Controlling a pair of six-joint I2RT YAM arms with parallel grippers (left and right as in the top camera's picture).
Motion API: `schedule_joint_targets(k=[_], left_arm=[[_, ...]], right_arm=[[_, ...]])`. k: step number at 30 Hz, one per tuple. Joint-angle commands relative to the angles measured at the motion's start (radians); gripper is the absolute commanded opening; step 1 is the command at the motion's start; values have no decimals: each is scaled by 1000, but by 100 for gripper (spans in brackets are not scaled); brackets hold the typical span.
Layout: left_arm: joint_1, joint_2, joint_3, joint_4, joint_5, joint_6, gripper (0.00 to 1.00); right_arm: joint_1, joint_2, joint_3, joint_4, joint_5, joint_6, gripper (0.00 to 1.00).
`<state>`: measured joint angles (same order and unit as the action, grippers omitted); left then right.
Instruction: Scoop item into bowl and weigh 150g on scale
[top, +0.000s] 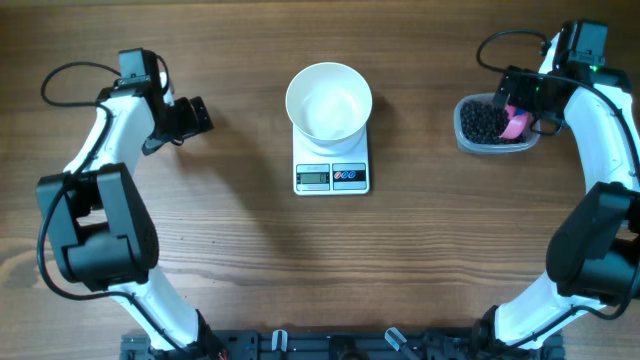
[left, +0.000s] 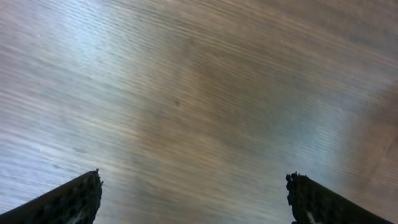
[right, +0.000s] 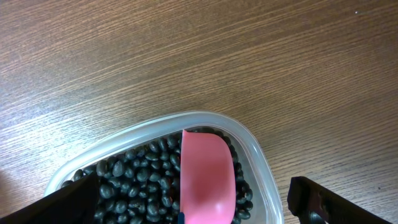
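Progress, judged: at the very start; nothing scooped, nothing weighed; grasping the scoop, transferring, and checking the reading all remain.

Table (top: 250, 250): matt brown wood grain; carries everything.

Left hand (top: 190, 118): 9 o'clock of the bowl, well apart; fingers spread wide, nothing between them; bare table below.

Right hand (right: 193, 193): 3 o'clock of the bowl, above the tub; fingers fully apart, gripping nothing.

Scale (top: 332, 177): centre of table; white, rectangular, hard-looking; display at its 6 o'clock edge, digits too small to read.

Bowl (top: 328, 102): round, glossy white; sits on the scale; inside looks empty.

Tub (right: 255, 149): clear plastic, rounded corners.

Scoop (right: 206, 180): pink, smooth, curved; lies in the tub on the beans, under the right hand.

Beans (right: 137, 180): small, round, black, slightly shiny; loose heap; all in the tub.
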<state>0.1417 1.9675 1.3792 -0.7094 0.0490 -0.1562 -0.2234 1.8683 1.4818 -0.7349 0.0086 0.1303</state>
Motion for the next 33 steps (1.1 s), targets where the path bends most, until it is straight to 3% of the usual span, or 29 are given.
schedule_joint_targets(k=[1, 5, 8, 13, 19, 23, 24, 25, 27, 33], left_arm=[[-49, 4, -6, -25, -10, -9, 100], [-82, -54, 80, -40, -3, -11, 99], [-121, -79, 211, -135, 48, -39, 100], [-264, -82, 277, -214, 43, -94, 100], [-359, -98, 277, -24, 40, -219, 100], [-444, -74, 277, -19, 35, -214, 100], [-467, -70, 277, -17, 35, -214, 96], [-509, -69, 277, 16, 35, -185, 24], [-524, -69, 277, 36, 35, -185, 9], [-584, -38, 276, 31, 24, -185, 7]], right_arm=[[1, 24, -5, 2, 18, 3, 100], [1, 24, -5, 2, 18, 3, 100], [1, 24, -5, 2, 18, 3, 100], [1, 24, -5, 2, 18, 3, 100], [1, 24, -5, 2, 18, 3, 100], [1, 24, -5, 2, 18, 3, 100], [1, 24, -5, 2, 18, 3, 100], [1, 24, -5, 2, 18, 3, 100], [1, 24, -5, 2, 18, 3, 100], [1, 24, -5, 2, 18, 3, 100]])
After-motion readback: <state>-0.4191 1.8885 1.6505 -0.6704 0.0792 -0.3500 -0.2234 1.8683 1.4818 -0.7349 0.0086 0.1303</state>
